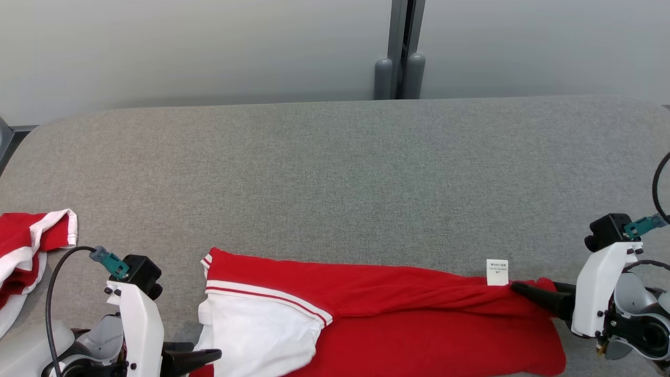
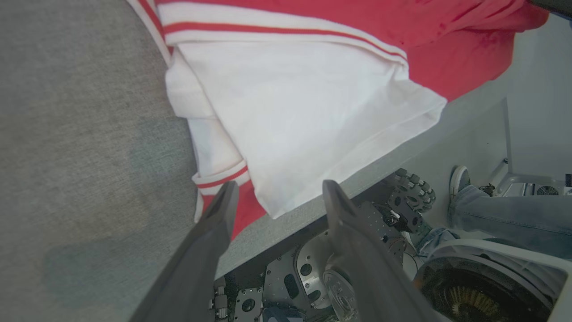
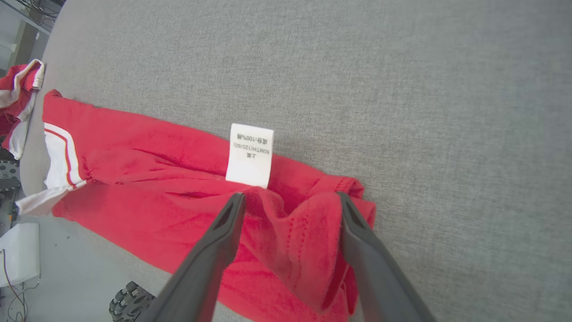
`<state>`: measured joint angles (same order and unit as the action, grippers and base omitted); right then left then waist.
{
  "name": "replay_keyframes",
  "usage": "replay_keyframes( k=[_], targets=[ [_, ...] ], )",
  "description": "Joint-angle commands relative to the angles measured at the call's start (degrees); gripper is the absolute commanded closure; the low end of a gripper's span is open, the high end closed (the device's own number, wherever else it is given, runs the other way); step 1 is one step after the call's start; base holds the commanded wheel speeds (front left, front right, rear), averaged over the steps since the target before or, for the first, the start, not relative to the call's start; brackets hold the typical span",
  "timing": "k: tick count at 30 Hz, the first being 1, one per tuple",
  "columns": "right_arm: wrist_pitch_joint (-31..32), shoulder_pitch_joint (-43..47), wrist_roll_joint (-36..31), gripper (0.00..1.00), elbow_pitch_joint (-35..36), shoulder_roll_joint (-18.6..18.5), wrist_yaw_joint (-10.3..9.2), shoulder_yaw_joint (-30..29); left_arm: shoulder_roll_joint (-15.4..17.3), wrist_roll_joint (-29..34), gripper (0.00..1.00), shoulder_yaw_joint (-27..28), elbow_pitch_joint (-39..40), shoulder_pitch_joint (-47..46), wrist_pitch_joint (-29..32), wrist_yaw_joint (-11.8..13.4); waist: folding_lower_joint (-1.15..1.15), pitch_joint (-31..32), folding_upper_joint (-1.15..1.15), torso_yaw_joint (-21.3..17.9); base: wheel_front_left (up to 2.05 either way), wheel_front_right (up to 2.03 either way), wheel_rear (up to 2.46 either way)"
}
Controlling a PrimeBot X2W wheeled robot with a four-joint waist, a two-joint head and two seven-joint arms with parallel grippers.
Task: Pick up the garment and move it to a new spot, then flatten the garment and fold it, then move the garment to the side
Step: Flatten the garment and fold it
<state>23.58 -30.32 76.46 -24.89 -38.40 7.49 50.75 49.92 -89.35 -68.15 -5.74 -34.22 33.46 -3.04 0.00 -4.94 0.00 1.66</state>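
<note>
Along the near edge of the grey fabric-covered table [image 1: 335, 173], the red-and-white cloth garment [image 1: 398, 309] lies stretched sideways. Over its white end the left gripper [image 2: 280, 188] stands wide apart, holding nothing. At the bunched red end the right gripper [image 3: 289, 197] gapes wide astride a fold, just below a white care label [image 3: 250, 154]. Farther left lies a crumpled red-and-white cloth [image 1: 26, 246].

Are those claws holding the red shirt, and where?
Nothing is held. The left gripper and right gripper are both open; the right one straddles the end of the red shirt by the label.
</note>
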Motion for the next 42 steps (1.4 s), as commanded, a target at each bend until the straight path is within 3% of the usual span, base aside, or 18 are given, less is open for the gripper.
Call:
replay_keyframes(
  k=[1,13,20,26,35,40,42],
  targets=[
    [-0.5,1.2,0.8,0.00,0.9,-0.8,0.02,-0.6,0.1,0.2,0.00,0.1,-0.3,1.1,-0.4,-0.3,0.00,0.4,0.00,0.0,0.00,0.00,0.00],
    [-2.0,9.9,2.8,0.00,8.1,-7.7,0.03,-6.4,0.8,1.7,0.00,2.7,-0.1,2.2,-7.6,-0.4,0.00,4.2,0.00,-0.7,0.00,0.00,0.00],
    [-10.4,13.8,-0.6,0.00,11.2,-9.8,0.03,-12.5,0.8,3.1,0.00,5.3,0.4,3.5,-15.5,-0.3,0.00,5.3,0.00,-1.2,0.00,0.00,0.00],
    [-20.8,16.3,-5.4,0.00,9.0,-5.4,0.03,-20.6,-0.4,6.7,0.00,8.5,0.7,4.8,-27.0,1.6,0.00,5.3,0.00,-1.6,0.00,0.00,0.00],
    [-30.6,19.7,-14.8,0.00,7.4,3.5,0.03,-30.8,-3.1,13.8,0.00,12.0,1.9,8.3,-44.3,9.5,0.00,4.6,0.00,-1.4,0.00,0.00,0.00],
    [-33.5,21.6,-19.8,0.00,7.4,8.8,0.03,-35.1,-5.8,16.7,0.00,16.5,1.8,11.0,-48.3,12.5,0.00,4.0,0.00,-1.1,0.00,0.00,0.00],
    [-34.7,22.6,-21.8,0.00,7.9,10.7,0.03,-36.6,-8.3,19.2,0.00,20.6,1.7,12.4,-48.5,13.9,0.00,3.7,0.00,-0.8,0.00,0.00,0.00]
  ],
)
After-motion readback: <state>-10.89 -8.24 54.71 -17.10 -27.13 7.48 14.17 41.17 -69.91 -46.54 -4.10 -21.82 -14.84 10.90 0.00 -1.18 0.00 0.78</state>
